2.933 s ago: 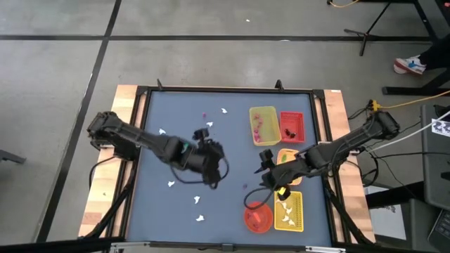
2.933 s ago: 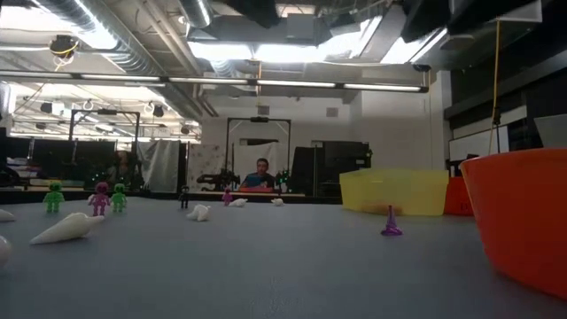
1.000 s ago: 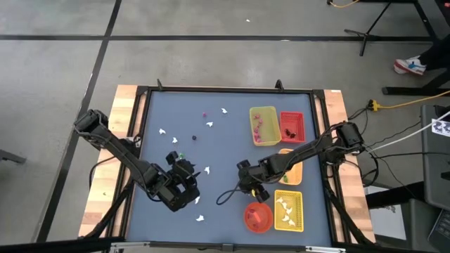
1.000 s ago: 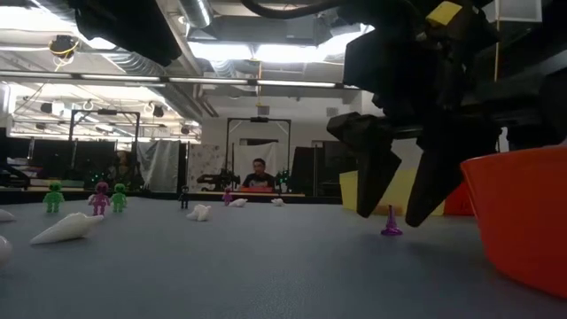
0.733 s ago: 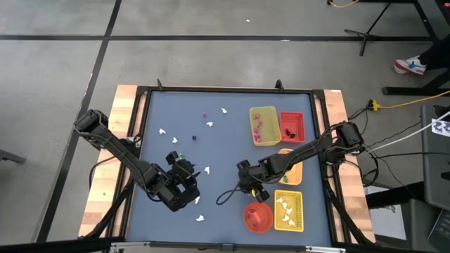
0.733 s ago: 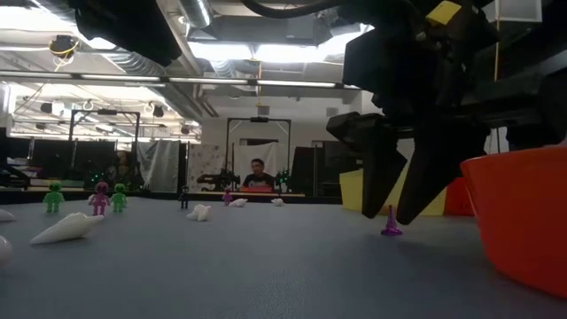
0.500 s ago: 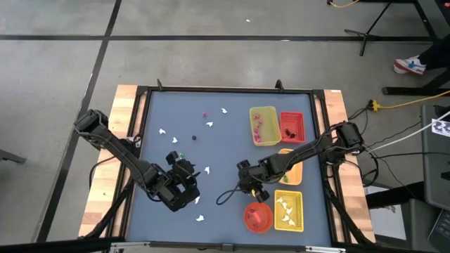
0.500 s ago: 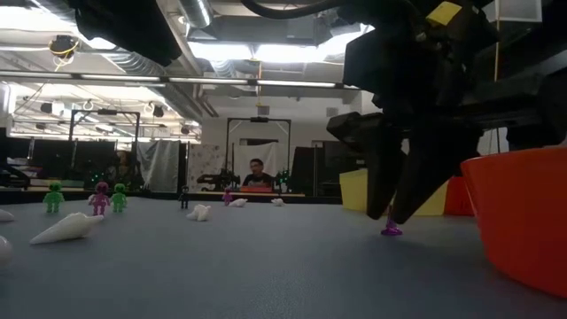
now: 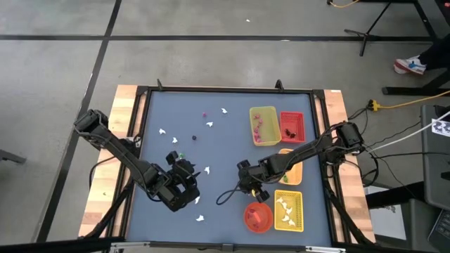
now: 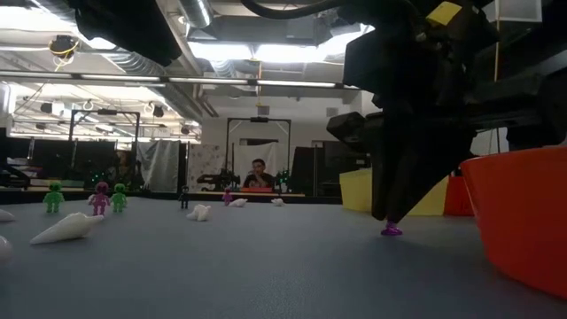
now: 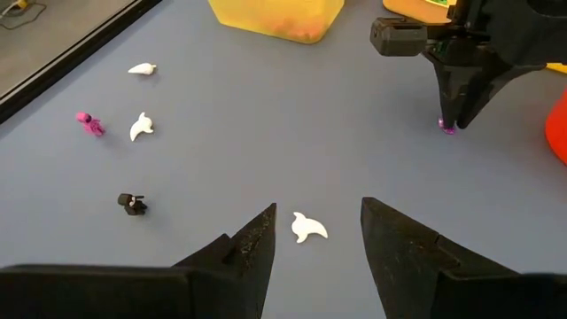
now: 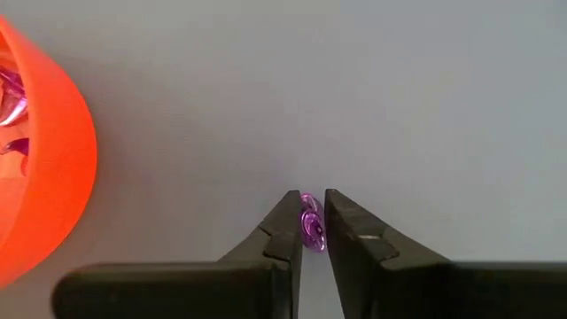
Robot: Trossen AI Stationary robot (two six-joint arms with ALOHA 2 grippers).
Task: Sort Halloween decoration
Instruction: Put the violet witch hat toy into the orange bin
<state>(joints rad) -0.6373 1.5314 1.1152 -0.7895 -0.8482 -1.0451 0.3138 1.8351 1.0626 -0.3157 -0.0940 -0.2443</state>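
A tiny purple cone-shaped decoration piece point(image 12: 311, 222) stands on the grey-blue table, just left of the orange-red bowl point(image 9: 258, 216). My right gripper point(image 9: 245, 187) reaches down over it and is shut on it; the low view shows its brim point(image 10: 391, 229) under the dark fingers. My left gripper point(image 11: 319, 210) hovers open over the table's near left part, above a white ghost piece point(image 11: 308, 228) that lies flat, untouched. More white, pink, green and dark pieces point(image 9: 209, 124) lie scattered on the far left half. My right gripper pinches the purple piece's upper part point(image 12: 310, 220) between its two fingertips. The fingers come steeply from above, slanting in from the table's right. The piece stays upright with its brim point(image 10: 391, 230) on the table.
A yellow tray point(image 9: 263, 125) and a red tray point(image 9: 292, 126) stand at the far right, an orange tray point(image 9: 290, 159) partly under my right arm, and a yellow tray point(image 9: 290, 209) with white ghosts at the near right. The table's middle holds a few white ghosts.
My right gripper has shut its fingers from wide apart onto the purple piece after coming down to it. The piece still stands on the table.
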